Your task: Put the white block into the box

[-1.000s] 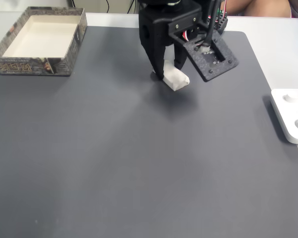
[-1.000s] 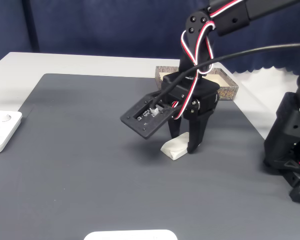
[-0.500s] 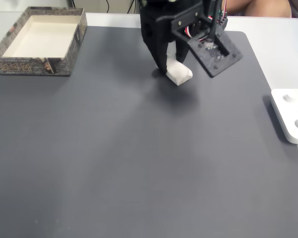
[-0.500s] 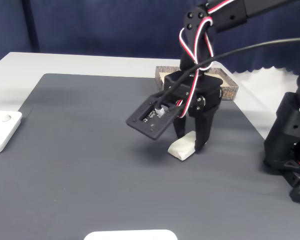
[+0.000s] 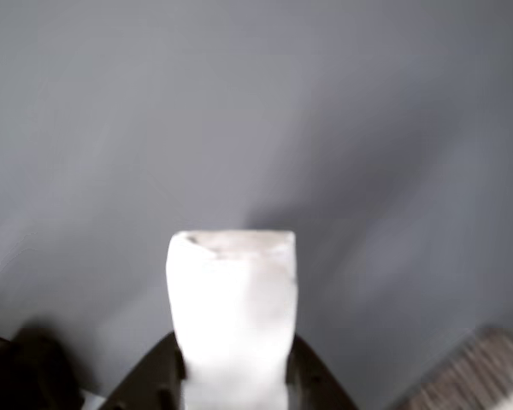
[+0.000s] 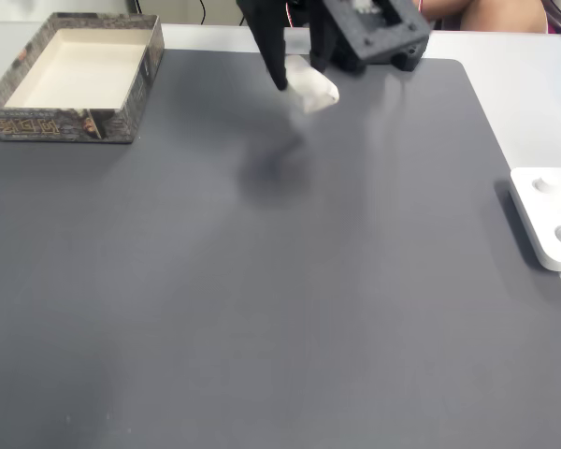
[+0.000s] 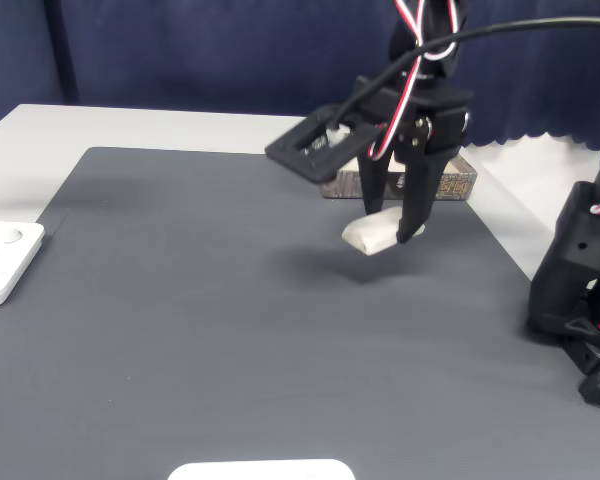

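Since the earlier frames, the gripper has risen clear of the mat and carried the block up with it; half a second ago the block hung just above the mat surface, and now it hangs well above it, with a soft shadow on the mat below. In a fixed view the gripper has also shifted toward the box side.

Gripper state: both black fingers pinch the block at its rear part, one on each long side. In the other view the dark finger tips flank the block at the bottom edge.

Block: small, elongated, matte white, with slightly rounded edges and a blunt end face. It hangs tilted, free end pointing away from the fingers. In a fixed view the block is blurred.

Block position relative to the box: in the air, well apart from it, to its right in a fixed view; in another fixed view it hangs in front of the box, which the gripper partly hides.

Box: rectangular, open-topped, pale cream inside, speckled brown-grey patterned outer walls and rim.

Mat: flat, dark grey, matte, lying on a light tabletop. A flat white rounded-corner device lies beside the mat, on the side far from the box.
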Controlling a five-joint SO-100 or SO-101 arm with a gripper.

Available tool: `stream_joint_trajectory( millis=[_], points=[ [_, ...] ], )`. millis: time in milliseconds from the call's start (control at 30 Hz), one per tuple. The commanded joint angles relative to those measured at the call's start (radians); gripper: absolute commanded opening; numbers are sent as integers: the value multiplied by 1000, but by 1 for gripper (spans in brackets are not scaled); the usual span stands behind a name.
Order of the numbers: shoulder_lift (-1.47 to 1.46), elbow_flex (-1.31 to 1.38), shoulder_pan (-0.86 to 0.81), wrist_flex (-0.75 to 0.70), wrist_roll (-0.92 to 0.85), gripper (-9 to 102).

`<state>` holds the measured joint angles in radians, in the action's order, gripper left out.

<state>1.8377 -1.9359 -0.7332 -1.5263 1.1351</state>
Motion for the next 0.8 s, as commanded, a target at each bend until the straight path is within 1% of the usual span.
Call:
stream_joint_trajectory(
  millis=[0,100,167,333,467,600,767],
  points=[
    [43,158,-52,-29,-35,-2],
    [3,249,-94,-38,-54,-2],
    [-31,314,-133,-69,-75,-2],
    [-114,468,-282,-127,-160,-2],
    [-198,574,-411,-153,-184,-2],
    [-311,699,-522,-160,-186,-2],
    [-472,857,-618,-161,-169,-2]
  ],
)
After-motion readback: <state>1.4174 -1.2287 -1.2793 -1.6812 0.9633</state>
